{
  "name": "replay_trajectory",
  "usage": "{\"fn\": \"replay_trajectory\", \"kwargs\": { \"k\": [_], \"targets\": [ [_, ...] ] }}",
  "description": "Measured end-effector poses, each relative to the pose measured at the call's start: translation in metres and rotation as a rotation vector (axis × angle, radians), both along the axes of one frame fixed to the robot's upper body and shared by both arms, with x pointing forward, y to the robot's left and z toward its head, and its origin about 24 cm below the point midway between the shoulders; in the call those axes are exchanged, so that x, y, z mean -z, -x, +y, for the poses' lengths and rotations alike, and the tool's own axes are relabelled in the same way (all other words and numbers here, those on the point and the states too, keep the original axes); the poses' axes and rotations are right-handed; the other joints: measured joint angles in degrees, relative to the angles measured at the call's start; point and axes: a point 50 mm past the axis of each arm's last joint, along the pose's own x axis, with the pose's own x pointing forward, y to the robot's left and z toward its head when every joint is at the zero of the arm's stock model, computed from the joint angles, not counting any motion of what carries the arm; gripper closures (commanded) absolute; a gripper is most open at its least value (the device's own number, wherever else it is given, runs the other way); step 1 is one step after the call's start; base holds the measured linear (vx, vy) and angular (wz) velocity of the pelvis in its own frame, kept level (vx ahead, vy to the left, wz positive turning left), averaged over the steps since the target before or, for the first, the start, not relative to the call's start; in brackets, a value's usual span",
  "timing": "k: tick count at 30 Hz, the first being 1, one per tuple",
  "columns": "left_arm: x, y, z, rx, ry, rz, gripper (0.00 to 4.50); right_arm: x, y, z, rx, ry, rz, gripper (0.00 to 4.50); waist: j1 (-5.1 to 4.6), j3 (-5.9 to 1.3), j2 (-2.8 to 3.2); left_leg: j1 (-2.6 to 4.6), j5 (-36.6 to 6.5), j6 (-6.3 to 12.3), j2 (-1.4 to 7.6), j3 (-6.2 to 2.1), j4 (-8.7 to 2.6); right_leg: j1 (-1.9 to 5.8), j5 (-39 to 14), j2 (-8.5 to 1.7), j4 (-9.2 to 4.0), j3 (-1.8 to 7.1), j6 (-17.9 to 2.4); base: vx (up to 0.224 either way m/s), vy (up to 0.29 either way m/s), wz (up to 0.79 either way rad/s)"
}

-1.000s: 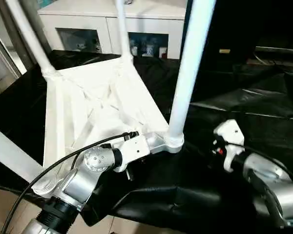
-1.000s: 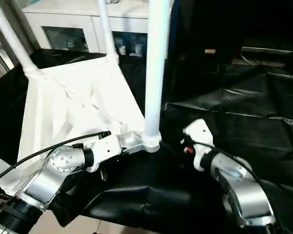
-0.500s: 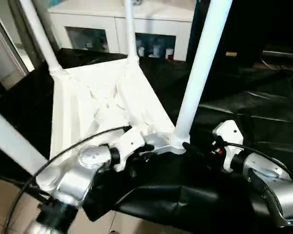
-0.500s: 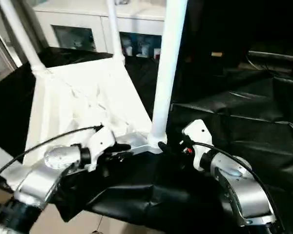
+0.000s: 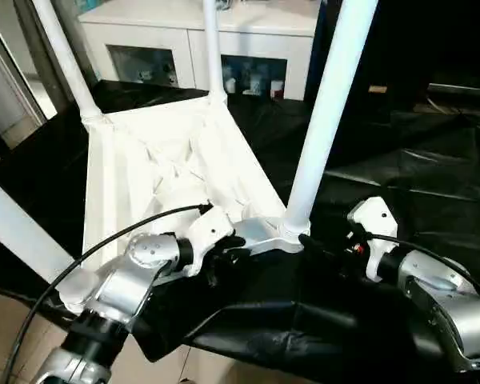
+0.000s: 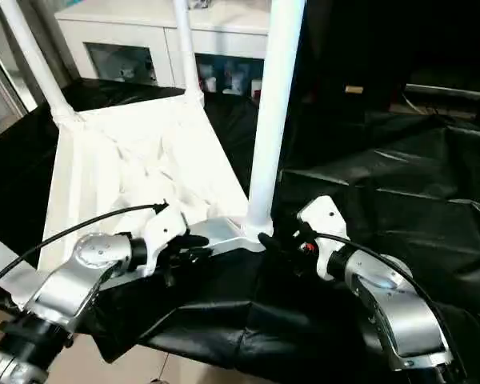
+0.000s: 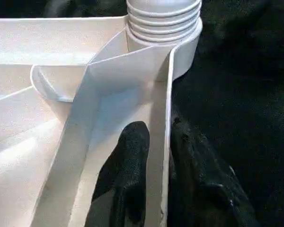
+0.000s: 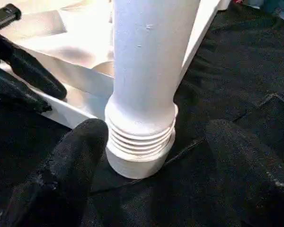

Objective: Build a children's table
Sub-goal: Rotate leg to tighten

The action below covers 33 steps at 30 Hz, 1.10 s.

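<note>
White cabinet [image 5: 224,32], black sheet [image 5: 416,184].

The table [image 5: 156,172] is smooth, slightly glossy white plastic. The sheet [image 5: 432,160] under it is shiny, wrinkled black film. The forearms [image 6: 396,308] are brushed silver metal.

No readable text, label, brand, number or sign anywhere. Small all-white plastic table [image 5: 168,172], upside down: plain surfaces, no marking. White glass-door cabinet [image 5: 200,44] behind: items inside too small to read. Black crumpled sheet [image 5: 416,176]: no print.
</note>
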Motion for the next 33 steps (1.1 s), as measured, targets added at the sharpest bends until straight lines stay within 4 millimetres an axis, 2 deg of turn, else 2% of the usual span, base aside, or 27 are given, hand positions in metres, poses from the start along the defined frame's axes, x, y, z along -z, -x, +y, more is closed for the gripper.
{"fn": "replay_trajectory", "kwargs": {
  "k": [2,6,7,9,12,20,25,27,29,33],
  "targets": [
    [0.000,0.000,0.000,0.001,-0.002,0.000,3.86,0.000,0.000,0.000,0.000,0.002,0.000,0.69,-0.05,0.00,0.00,0.00,0.0,0.00,0.00,0.00,0.00,0.03,0.0,0.00,0.01,0.00,0.0,0.000,0.000,0.00],
    [0.001,-0.002,0.004,0.013,-0.016,0.005,4.30,-0.002,-0.004,0.000,0.001,0.003,-0.006,0.69,-0.17,-0.03,0.04,0.05,0.0,-0.02,0.00,0.00,-0.01,0.06,0.1,0.00,0.03,0.00,0.0,0.000,0.000,0.00],
    [0.002,-0.002,0.005,0.017,-0.021,0.009,4.37,-0.004,-0.006,0.000,0.002,0.002,-0.010,0.41,-0.29,-0.04,0.07,0.04,0.0,-0.02,0.00,0.00,-0.02,0.11,0.1,0.00,0.03,0.01,0.0,0.000,0.000,0.00],
    [0.002,-0.003,0.005,0.030,-0.036,0.012,4.48,-0.004,-0.009,0.000,-0.006,-0.009,-0.011,0.31,-0.32,-0.04,0.06,0.06,0.0,-0.03,0.00,0.00,-0.02,0.16,0.1,0.00,0.04,0.00,0.0,0.000,0.000,0.00],
    [0.001,-0.004,0.007,0.042,-0.051,0.016,4.50,-0.003,-0.015,0.000,-0.035,-0.015,0.005,0.10,-0.57,-0.05,0.05,0.05,0.0,-0.03,0.00,0.01,-0.02,0.15,0.1,0.00,0.04,0.01,0.0,0.000,0.000,0.00],
    [-0.001,-0.007,0.007,0.074,-0.056,0.026,4.50,0.002,-0.030,0.013,-0.184,0.017,0.023,0.10,-0.60,-0.09,-0.09,0.06,0.0,-0.02,0.02,0.01,0.00,0.13,0.1,0.00,0.03,-0.02,0.0,0.000,0.000,0.00],
    [-0.003,-0.007,0.009,0.088,-0.052,0.028,4.50,0.010,-0.039,0.021,-0.239,0.042,0.040,0.10,-0.54,-0.04,-0.37,-0.01,0.0,-0.01,0.04,0.03,0.00,0.08,0.1,0.01,0.04,-0.03,0.0,0.000,0.000,0.00],
    [-0.003,-0.007,0.009,0.094,-0.052,0.031,4.50,0.011,-0.043,0.022,-0.243,0.048,0.043,0.34,-0.54,-0.04,-0.46,0.00,0.1,0.07,0.05,0.04,0.02,0.02,0.1,0.01,0.02,-0.02,0.0,0.000,0.000,0.00],
    [-0.003,-0.006,0.011,0.098,-0.053,0.033,4.50,0.011,-0.045,0.022,-0.245,0.056,0.041,0.34,-0.50,-0.05,-0.60,-0.01,0.1,0.07,0.06,0.04,0.02,0.01,0.1,0.01,0.02,-0.04,0.0,0.000,0.000,0.00],
    [-0.004,-0.006,0.013,0.103,-0.059,0.037,4.50,0.013,-0.048,0.022,-0.265,0.055,0.048,0.82,-0.46,-0.04,-0.86,0.01,0.1,0.06,0.07,0.05,0.02,0.00,0.1,0.01,0.01,-0.04,0.0,0.000,0.000,0.00]
  ]
}}
